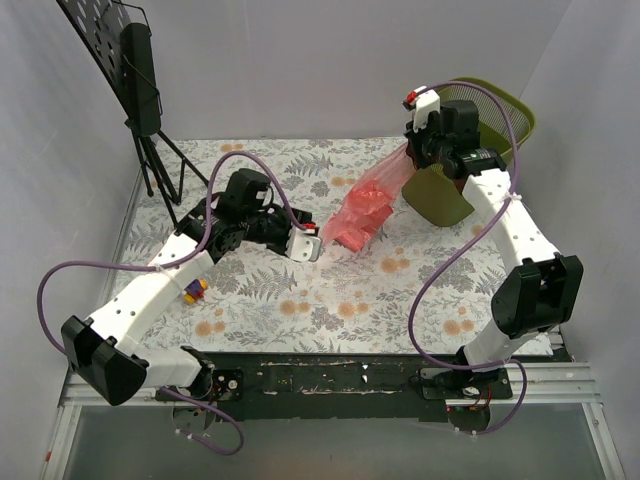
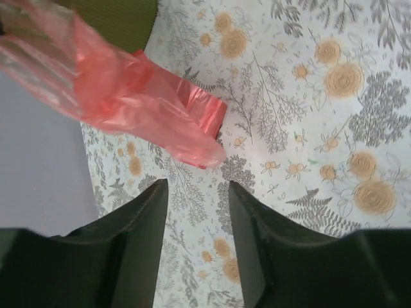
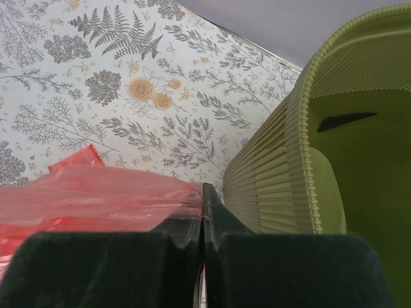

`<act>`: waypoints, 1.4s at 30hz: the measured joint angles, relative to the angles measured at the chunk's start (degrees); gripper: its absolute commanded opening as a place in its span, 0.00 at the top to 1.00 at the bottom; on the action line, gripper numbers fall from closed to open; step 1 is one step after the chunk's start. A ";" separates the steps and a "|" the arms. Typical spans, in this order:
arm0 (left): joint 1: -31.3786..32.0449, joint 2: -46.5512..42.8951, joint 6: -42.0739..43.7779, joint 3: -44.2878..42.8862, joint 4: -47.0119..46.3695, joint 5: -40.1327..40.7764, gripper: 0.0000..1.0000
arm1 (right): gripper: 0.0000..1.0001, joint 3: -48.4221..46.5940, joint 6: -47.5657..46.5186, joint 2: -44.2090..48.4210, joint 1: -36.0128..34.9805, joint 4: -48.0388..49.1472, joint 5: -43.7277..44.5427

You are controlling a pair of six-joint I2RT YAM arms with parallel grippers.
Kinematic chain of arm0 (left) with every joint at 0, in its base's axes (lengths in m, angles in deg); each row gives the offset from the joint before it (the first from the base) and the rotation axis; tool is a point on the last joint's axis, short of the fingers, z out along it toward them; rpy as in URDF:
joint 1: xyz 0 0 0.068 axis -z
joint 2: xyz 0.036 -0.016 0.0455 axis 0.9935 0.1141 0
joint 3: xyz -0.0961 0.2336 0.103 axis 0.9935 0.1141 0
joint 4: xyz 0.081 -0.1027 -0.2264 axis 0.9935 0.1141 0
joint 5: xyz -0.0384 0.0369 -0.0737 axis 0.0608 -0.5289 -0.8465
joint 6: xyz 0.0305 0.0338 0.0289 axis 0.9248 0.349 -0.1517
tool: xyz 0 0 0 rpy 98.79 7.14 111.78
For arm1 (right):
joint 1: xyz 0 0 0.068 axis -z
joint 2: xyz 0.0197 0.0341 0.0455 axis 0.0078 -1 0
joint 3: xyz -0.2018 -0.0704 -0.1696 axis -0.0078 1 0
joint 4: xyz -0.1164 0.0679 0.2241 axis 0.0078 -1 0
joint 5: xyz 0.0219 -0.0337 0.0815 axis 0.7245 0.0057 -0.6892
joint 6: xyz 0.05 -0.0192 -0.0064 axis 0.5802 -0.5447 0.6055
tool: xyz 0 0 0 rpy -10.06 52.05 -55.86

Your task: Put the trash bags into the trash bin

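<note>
Red translucent crinkly plastic bag (image 1: pixel 365 205) hangs outside the olive-green mesh wastebasket (image 1: pixel 440 198), its top pinched in the right gripper (image 3: pixel 203 192). The left gripper (image 2: pixel 198 192) stands spread, empty. We judge the trailing folded end may snag the rim.

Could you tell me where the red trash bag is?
The bag hangs right of centre in the overhead view, from the shut right pincer beside the green bin, sloping down toward the open left pincer.

Crinkly glossy plastic trash bag (image 1: pixel 365 205); matt ribbed plastic bin (image 1: pixel 440 200).
</note>
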 measured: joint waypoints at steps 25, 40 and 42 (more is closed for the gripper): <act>10.47 23.74 -67.73 -12.37 -43.56 24.04 0.18 | 0.99 -3.10 5.68 4.50 -7.96 0.11 3.87; 7.63 25.16 -73.70 -10.21 -50.51 35.95 0.21 | 0.99 -1.03 6.12 10.67 -8.07 0.15 4.37; 7.58 25.24 -73.85 -9.79 -50.51 36.00 0.25 | 0.99 -0.85 6.12 10.67 -8.04 0.13 4.37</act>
